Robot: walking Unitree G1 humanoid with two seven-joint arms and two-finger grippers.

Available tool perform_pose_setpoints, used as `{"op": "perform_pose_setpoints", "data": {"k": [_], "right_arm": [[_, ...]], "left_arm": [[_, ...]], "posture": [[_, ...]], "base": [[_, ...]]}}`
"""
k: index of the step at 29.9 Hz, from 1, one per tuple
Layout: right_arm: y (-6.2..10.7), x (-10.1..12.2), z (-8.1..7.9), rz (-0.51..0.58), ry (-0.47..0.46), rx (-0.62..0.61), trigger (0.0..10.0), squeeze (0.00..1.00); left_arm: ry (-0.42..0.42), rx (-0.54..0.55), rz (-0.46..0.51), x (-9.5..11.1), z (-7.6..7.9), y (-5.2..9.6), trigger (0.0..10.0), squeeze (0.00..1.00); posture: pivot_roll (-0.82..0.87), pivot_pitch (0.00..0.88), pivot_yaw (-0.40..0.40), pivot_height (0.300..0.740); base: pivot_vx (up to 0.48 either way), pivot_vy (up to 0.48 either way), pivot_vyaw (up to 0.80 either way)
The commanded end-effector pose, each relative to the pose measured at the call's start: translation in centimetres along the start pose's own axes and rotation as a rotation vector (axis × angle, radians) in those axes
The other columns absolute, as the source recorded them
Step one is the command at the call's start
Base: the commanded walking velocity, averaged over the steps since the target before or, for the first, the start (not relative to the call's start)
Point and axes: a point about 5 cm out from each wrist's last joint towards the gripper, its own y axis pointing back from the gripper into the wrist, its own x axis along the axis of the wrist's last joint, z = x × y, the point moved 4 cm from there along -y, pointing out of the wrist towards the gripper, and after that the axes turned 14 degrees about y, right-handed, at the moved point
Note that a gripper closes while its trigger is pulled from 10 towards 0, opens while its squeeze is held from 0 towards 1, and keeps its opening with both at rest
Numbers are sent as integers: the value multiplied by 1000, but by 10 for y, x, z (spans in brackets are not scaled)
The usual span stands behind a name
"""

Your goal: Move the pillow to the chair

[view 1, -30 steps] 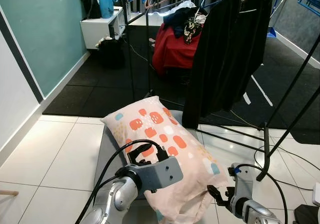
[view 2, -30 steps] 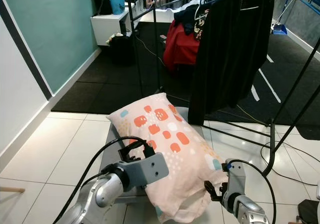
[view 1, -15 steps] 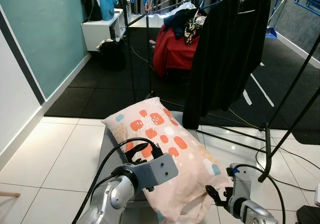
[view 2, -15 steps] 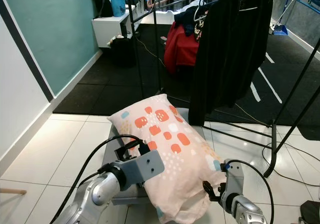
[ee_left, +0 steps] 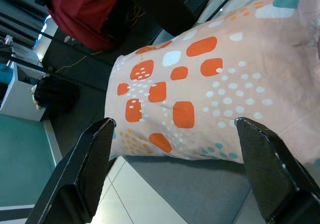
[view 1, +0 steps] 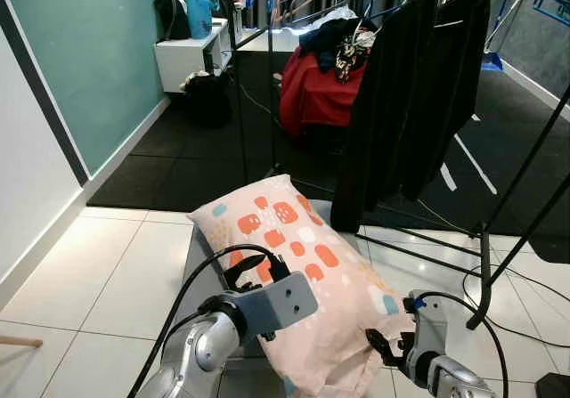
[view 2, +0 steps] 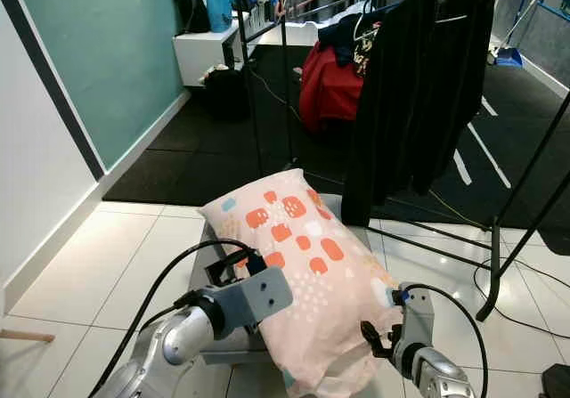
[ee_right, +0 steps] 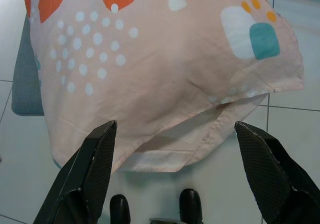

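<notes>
White tiled floor, clothes rack far | pillow lay on grey chair, near end overhanging | our left gripper and right gripper both gaped, touching nothing | task probably done; we judged withdrawing straight back safest.

A pale peach pillow is showing orange rounded squares, white and teal patches, and clusters of small white and orange dots. It is lying on a grey seat. White glossy floor tiles are meeting a black mat. The wall is showing teal above a white skirting. Black garments are hanging on a black rack, with a red cloth behind. Silver arms are ending in black fingers.
</notes>
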Motion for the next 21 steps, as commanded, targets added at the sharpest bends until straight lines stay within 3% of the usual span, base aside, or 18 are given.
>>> {"op": "perform_pose_setpoints", "data": {"k": [1, 21], "right_arm": [[1, -3, 0, -15, 18, 6, 10000, 0], [0, -2, 0, -18, 20, 2, 10000, 0]], "left_arm": [[-9, -4, -11, -1, 1, 1, 10000, 0], [-7, -4, -10, -1, 1, 0, 10000, 0]], "posture": [[-98, 31, -21, 740], [-110, 31, -15, 740]], "base": [[0, 0, 0], [0, 0, 0]]}}
